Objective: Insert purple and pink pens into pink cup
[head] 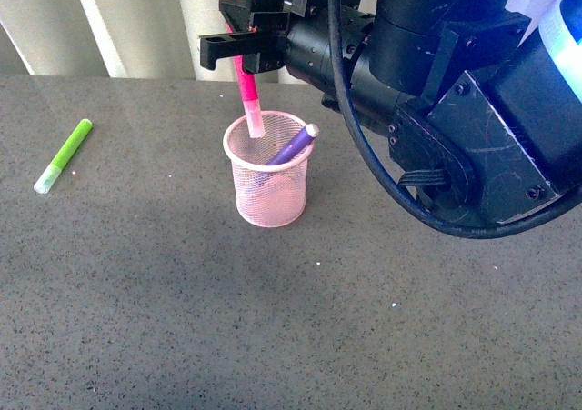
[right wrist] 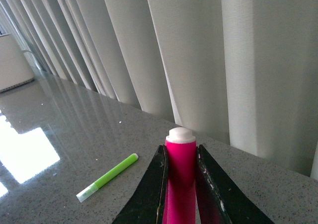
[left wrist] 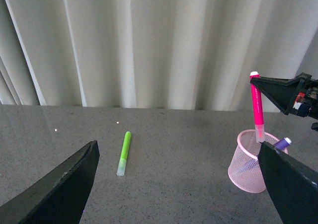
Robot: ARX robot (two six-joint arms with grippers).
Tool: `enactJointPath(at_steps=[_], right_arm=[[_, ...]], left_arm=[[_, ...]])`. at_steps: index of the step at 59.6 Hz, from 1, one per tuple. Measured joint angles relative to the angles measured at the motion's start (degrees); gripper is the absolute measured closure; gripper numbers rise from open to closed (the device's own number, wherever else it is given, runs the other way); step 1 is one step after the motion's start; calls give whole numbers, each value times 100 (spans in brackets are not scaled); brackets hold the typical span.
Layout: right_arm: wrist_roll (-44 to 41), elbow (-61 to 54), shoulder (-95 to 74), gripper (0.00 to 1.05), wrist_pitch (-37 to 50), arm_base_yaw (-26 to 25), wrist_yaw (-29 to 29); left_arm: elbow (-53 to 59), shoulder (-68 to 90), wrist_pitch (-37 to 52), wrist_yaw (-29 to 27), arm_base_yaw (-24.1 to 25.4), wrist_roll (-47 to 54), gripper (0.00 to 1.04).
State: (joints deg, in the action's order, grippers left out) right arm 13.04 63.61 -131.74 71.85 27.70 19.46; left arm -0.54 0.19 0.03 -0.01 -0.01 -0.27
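Altogether, pens: three in view, one pink, one purple, one green.
Pink pen (head: pixel 245 87): one; upright with a slight tilt, its pale capped end dipped just inside the cup's mouth, its upper part pinched in the right claw.
Purple pen (head: pixel 293 145): one; already in the cup, leaning against the rim on the robot's right, tip poking out above it.
Green pen (head: pixel 64 156): one; lying flat on the table, well apart from the cup on the robot's left.
Pink cup (head: pixel 270 192): one; mesh, standing upright on the grey table (head: pixel 182 319) near the curtain.
Right claw (head: pixel 238 45): clamped on the pink pen; the right wrist view shows both black fingers (right wrist: pixel 151 194) pressed against the pen's sides, its white end sticking out past them.
Left claw (left wrist: pixel 179 184): spread wide apart, nothing between the fingers, held above the table.
Curtain (left wrist: pixel 149 45): pale vertical folds behind the table.
Hidden: the purple pen's lower part shows only dimly through the mesh; the pink pen's tip is below the rim.
Cut off: the left claw shows only as two dark finger ends in its own wrist view, and is out of the front view.
Blocked: the right arm's bulk covers the front view's right upper part.
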Motion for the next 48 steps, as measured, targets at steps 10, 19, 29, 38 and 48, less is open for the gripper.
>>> enactJointPath(at_steps=[10, 19, 29, 38, 48], right_arm=[[-4, 2, -11, 68, -4, 2, 177], [-20, 2, -11, 32, -52, -96, 166], [-11, -2, 11, 6, -68, -271, 85], [-13, -273, 415, 7, -26, -492, -101], [-297, -1130, 1628, 7, -94, -992, -516]], left_arm=[[0, 0, 0, 0, 0, 0, 7], [0, 0, 0, 0, 0, 0, 7], [0, 0, 0, 0, 0, 0, 7], [0, 0, 0, 0, 0, 0, 7], [0, 0, 0, 0, 0, 0, 7]])
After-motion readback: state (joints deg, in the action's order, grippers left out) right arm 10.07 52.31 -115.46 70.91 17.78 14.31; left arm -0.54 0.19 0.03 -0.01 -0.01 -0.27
